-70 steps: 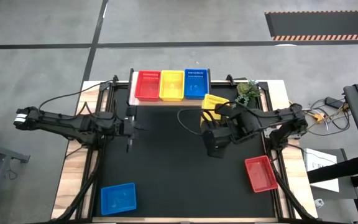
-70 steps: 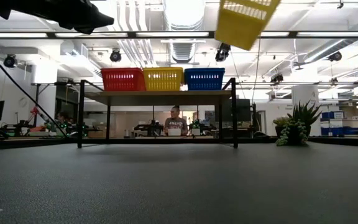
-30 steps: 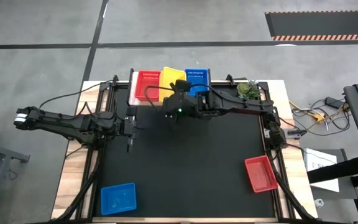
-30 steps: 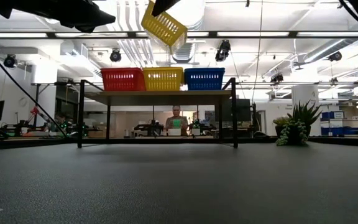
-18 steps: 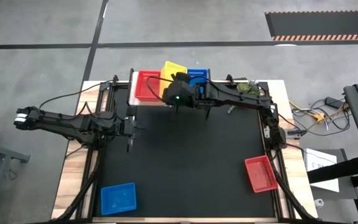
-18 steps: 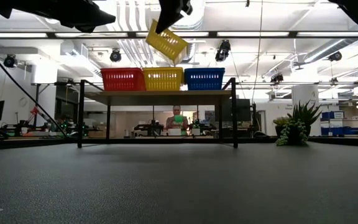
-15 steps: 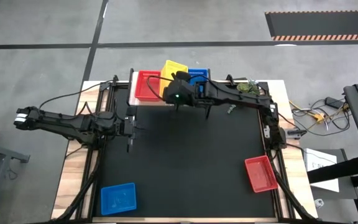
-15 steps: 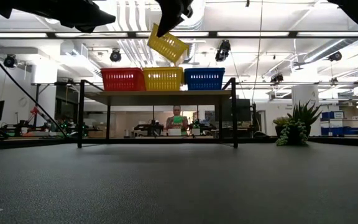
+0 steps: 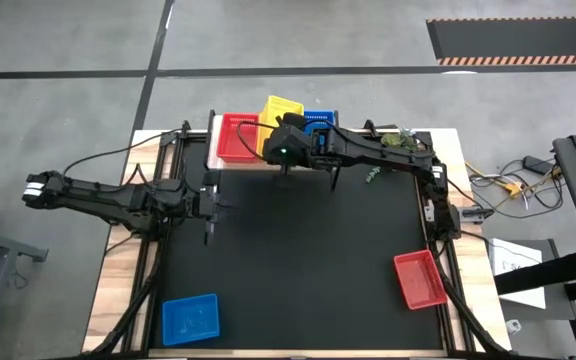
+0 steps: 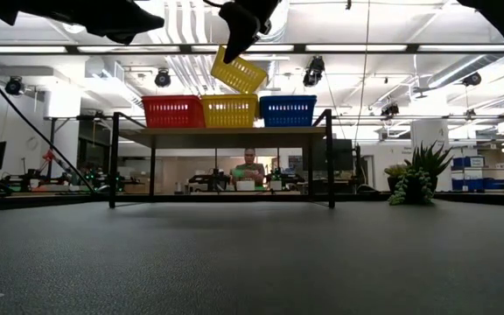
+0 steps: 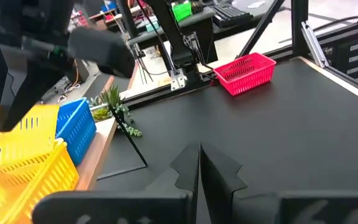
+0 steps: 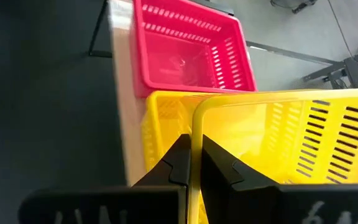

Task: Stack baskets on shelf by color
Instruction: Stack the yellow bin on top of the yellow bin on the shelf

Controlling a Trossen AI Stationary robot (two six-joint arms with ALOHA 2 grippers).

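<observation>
bright even overhead ceiling lights, soft shadows, blurred wrist foregrounds

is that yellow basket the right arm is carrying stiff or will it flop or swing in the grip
Probably stiff: the tilted yellow perforated plastic basket keeps its rectangular shape though pinched only at one rim by the right gripper. Likely light, since thin fingers hold it. That edge grip may let it pivot.

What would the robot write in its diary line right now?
right gripper: shut on yellow basket, tilted above shelf | left gripper: shut, waiting | loose: blue basket, red basket
</observation>
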